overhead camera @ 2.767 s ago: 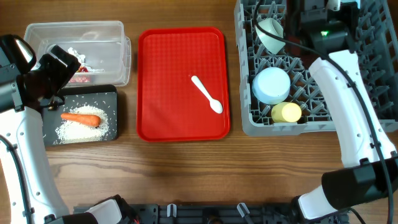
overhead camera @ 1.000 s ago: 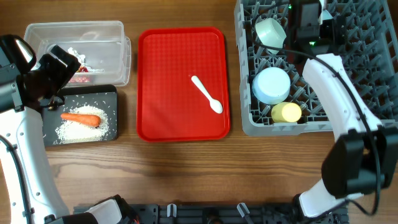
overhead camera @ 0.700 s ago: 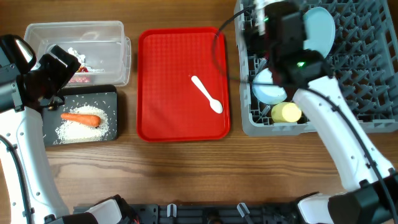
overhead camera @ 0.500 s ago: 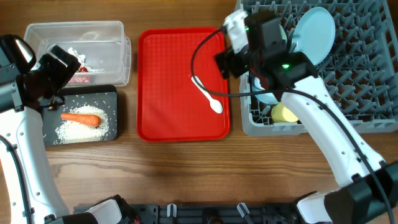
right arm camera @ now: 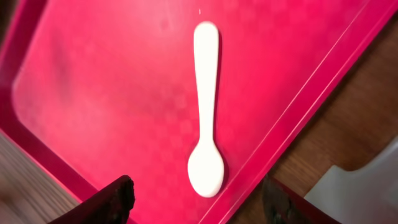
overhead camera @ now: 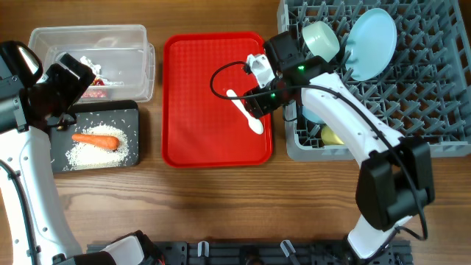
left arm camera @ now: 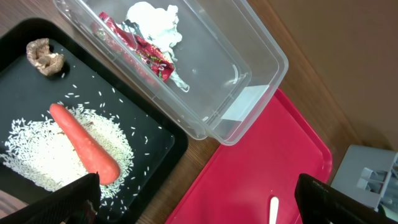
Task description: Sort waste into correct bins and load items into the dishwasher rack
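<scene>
A white plastic spoon (overhead camera: 246, 112) (right arm camera: 206, 118) lies on the red tray (overhead camera: 199, 110), bowl end toward its right rim. My right gripper (overhead camera: 255, 98) (right arm camera: 199, 208) hovers over it, open, with one finger on each side of the spoon's bowl and not touching it. In the grey dishwasher rack (overhead camera: 419, 96) stand a pale blue plate (overhead camera: 370, 43) and a mint bowl (overhead camera: 321, 38); my arm partly hides another bowl (overhead camera: 313, 112) and a yellow cup (overhead camera: 336, 135). My left gripper (overhead camera: 66, 85) (left arm camera: 199, 205) is open above the bins.
The clear tub (overhead camera: 96, 37) (left arm camera: 249, 68) holds a red-and-white wrapper (left arm camera: 140, 50) and tissue (left arm camera: 152, 15). The black tray (overhead camera: 131, 112) (left arm camera: 155, 149) holds a carrot (overhead camera: 94, 140) (left arm camera: 84, 146), rice (left arm camera: 37, 162) and a brown lump (left arm camera: 45, 53). Bare wood lies along the table's front.
My right arm has swung left from the rack to over the spoon on the red tray, and the plate stands uncovered in the rack. The left arm has not moved.
</scene>
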Action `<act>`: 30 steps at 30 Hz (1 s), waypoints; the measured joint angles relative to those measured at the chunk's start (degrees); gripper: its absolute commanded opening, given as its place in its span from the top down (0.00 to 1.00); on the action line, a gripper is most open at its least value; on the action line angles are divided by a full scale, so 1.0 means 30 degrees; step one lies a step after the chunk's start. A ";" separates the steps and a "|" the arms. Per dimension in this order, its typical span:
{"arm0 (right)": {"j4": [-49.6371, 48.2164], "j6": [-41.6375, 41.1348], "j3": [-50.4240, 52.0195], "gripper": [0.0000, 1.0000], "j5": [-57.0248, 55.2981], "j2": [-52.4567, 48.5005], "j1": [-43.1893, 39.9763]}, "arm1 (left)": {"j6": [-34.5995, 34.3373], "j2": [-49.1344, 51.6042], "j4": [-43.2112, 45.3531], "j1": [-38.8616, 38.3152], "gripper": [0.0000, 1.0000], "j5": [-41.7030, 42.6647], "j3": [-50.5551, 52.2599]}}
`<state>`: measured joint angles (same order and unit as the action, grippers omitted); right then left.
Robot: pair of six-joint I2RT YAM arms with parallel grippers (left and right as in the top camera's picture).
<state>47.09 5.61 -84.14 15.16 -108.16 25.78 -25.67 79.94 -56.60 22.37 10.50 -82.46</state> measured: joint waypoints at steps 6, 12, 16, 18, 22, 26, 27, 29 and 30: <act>0.0248 0.0000 0.0000 0.33 -0.0685 -0.1253 0.0313 | 0.0000 0.0000 0.0007 0.0000 0.00 0.0000 0.0000; 0.0015 0.0007 0.0000 0.33 -0.1617 -0.2572 0.1348 | 0.0000 0.0000 0.0000 0.0000 0.00 0.0000 0.0000; -0.0233 -0.0036 0.0000 0.39 -0.2885 -0.3293 0.2237 | 0.0000 0.0000 0.0007 0.0000 0.00 0.0000 0.0000; -0.0379 -0.0124 0.0000 0.41 -0.3315 -0.3461 0.2455 | 0.0000 0.0000 0.0000 0.0000 0.00 0.0000 0.0000; -0.0947 -0.0226 0.0000 0.43 -0.4109 -0.3628 0.2492 | 0.0000 0.0000 0.0000 0.0000 0.00 0.0000 0.0000; -0.1683 -0.0291 0.0000 0.46 -0.4575 -0.3912 0.2448 | 0.0000 0.0000 0.0000 0.0000 0.00 -0.0007 0.0000; -0.1865 -0.0291 0.0000 0.46 -0.4641 -0.4109 0.2448 | 0.0000 0.0000 0.0000 0.0000 0.00 0.0000 0.0000; -0.2135 -0.0284 -0.0051 0.48 -0.4860 -0.4269 0.2448 | 0.0000 0.0000 0.0007 0.0000 0.00 -0.0007 0.0000; -0.2149 -0.0291 -0.0080 0.48 -0.4940 -0.4335 0.2448 | 0.0000 0.0000 0.0000 0.0000 0.00 -0.0007 0.0000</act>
<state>40.64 4.73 -84.38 0.34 -121.16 33.12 -25.67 79.94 -56.60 22.37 10.48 -82.46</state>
